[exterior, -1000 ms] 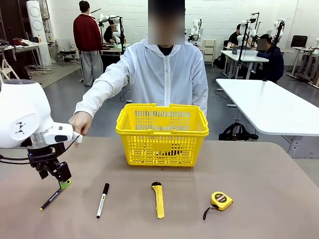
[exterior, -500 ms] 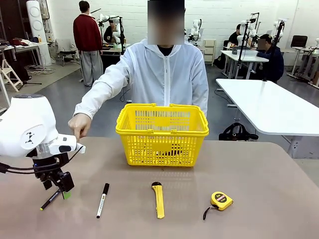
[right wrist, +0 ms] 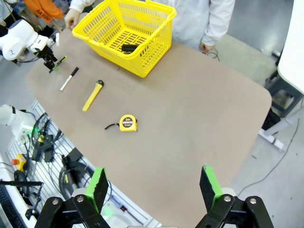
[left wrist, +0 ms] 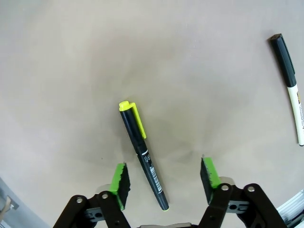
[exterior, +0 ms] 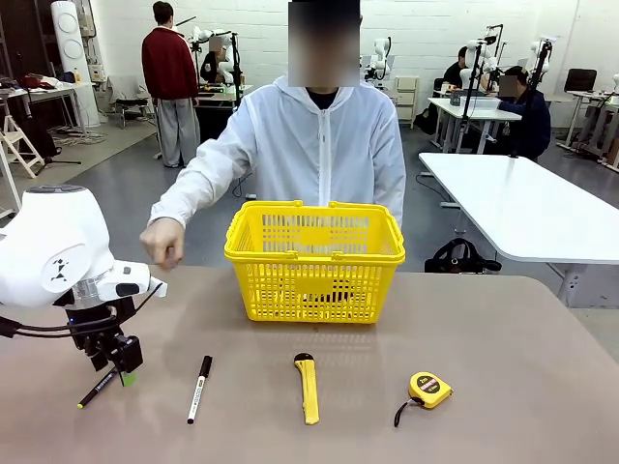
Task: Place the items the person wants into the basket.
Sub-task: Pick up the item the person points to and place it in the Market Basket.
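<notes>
A black pen (exterior: 100, 387) with a yellow-green cap lies at the table's near left. My left gripper (exterior: 121, 369) stands low over it. In the left wrist view the pen (left wrist: 142, 152) lies between the green pads (left wrist: 119, 179) with a gap on both sides, so my left gripper (left wrist: 165, 173) is open. The white marker (exterior: 199, 389) with a black cap lies a little to the right, also in the wrist view (left wrist: 293, 95). The yellow basket (exterior: 314, 259) stands mid-table before the person, whose hand (exterior: 162, 242) hovers at the far left. My right gripper (right wrist: 154, 185) is open, high above the table.
A yellow utility knife (exterior: 308, 387) and a yellow-and-black tape measure (exterior: 428, 390) lie right of the marker. A dark object (right wrist: 128, 47) rests inside the basket (right wrist: 156, 19). The table's far right is bare.
My left gripper has sunk lower over the black pen and the arm has swung a little right. The person's hand has lifted slightly.
</notes>
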Available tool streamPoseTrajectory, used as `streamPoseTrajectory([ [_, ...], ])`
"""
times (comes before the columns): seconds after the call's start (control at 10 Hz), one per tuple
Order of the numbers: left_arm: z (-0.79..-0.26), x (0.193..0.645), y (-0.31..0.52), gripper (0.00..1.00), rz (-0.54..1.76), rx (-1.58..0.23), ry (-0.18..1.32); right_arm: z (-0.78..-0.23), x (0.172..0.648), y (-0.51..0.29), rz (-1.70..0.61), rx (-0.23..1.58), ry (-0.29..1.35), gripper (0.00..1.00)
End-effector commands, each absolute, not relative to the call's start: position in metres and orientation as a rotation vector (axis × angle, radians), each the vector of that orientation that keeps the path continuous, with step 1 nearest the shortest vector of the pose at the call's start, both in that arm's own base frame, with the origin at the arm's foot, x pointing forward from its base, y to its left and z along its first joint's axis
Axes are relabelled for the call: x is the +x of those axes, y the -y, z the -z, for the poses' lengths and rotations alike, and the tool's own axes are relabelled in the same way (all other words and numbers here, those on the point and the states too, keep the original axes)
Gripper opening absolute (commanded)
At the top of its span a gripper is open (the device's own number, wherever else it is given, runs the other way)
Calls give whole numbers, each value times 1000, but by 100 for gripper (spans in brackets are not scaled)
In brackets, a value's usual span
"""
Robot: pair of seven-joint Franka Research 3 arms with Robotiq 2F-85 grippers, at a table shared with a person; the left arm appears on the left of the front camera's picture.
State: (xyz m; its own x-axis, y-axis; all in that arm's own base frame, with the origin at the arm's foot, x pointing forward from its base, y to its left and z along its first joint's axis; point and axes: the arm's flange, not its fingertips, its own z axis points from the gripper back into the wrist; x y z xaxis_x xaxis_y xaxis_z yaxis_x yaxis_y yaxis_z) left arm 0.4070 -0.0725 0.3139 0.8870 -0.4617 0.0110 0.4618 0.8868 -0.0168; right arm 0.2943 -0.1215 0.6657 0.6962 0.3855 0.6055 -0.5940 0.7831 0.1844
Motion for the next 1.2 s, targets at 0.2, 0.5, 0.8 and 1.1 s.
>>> streamPoseTrajectory([
  [0.2,-293,366,64,0,527,-12,5,-665,295,123,-564,393,580,100],
  [0.5,-290,364,65,0,538,-5,-2,-665,295,123,-564,393,580,100],
  [0.8,-289,363,65,0,544,0,-6,-665,295,123,-564,393,580,100],
  [1.1,-336,368,66,0,518,21,-18,-665,295,123,-564,393,580,100],
])
